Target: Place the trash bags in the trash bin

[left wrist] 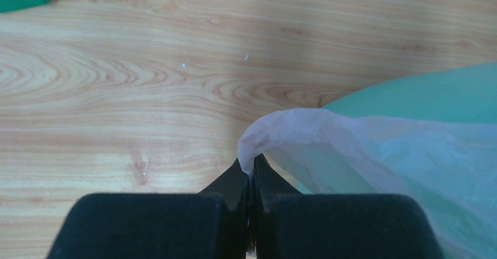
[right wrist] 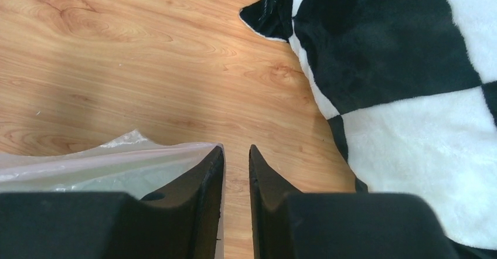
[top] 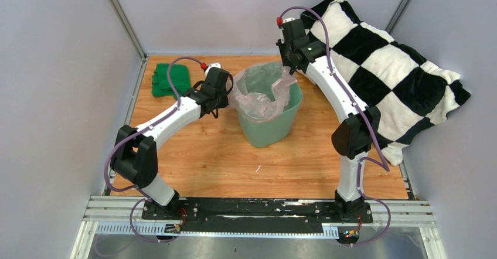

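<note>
The mint-green trash bin [top: 275, 127] stands upright at mid-table. The pale-pink trash bag [top: 261, 101] sits in its mouth, with its edges hanging over the rim. My left gripper [top: 224, 99] is at the bin's left rim, shut on the bag's left edge. In the left wrist view the jaws [left wrist: 251, 168] pinch a fold of the bag [left wrist: 381, 147] beside the bin [left wrist: 422, 95]. My right gripper [top: 291, 68] is at the bin's far right rim by a raised corner of the bag. Its jaws [right wrist: 236, 153] stand slightly apart, and the bag [right wrist: 105, 159] lies against the left finger.
A black-and-white checkered cushion [top: 392, 65] fills the back right corner, close behind my right arm; it also shows in the right wrist view [right wrist: 410, 65]. A dark green folded cloth [top: 171, 79] lies at the back left. Grey walls close in three sides.
</note>
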Robot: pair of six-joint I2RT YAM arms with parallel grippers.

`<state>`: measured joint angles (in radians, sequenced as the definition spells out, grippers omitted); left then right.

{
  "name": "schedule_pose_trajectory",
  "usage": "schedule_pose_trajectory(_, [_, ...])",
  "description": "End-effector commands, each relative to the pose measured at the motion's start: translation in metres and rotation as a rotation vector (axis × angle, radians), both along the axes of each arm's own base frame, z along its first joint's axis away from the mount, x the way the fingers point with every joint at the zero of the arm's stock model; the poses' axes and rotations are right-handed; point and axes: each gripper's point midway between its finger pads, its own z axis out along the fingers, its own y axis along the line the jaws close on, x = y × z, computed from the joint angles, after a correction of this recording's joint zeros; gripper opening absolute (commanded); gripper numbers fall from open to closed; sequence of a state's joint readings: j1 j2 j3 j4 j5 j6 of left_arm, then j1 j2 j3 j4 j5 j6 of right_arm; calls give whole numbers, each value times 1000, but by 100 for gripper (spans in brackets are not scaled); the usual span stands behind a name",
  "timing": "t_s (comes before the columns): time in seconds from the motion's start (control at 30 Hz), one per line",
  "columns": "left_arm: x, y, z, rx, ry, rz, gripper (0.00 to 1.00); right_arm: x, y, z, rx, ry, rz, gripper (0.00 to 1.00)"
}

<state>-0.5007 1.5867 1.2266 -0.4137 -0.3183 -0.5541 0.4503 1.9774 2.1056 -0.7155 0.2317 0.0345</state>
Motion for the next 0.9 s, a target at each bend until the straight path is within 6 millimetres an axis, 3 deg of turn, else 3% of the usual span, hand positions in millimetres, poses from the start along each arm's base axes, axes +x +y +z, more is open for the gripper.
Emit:
schedule_pose_trajectory(0.0, [-6, 1, -6, -28, 11, 5, 0, -16, -15, 16, 17, 17, -31, 27])
schedule_pose_trajectory(0.37, [-9, -7, 3, -84, -16, -20, 0, -61, -19, 77, 137, -23, 4, 69])
schedule_pose_trajectory(0.5, [-10, -8, 5, -93, -20, -22, 0, -88, -21, 92, 185, -19, 24, 74])
schedule_pose_trajectory(0.73, [-10, -10, 4, -107, -19, -28, 0, -139, -21, 97, 265, 9, 85, 78])
schedule_pose_trajectory(0.87, [-10, -10, 4, -107, -22, -28, 0, -161, -5, 98, 279, 19, 168, 82])
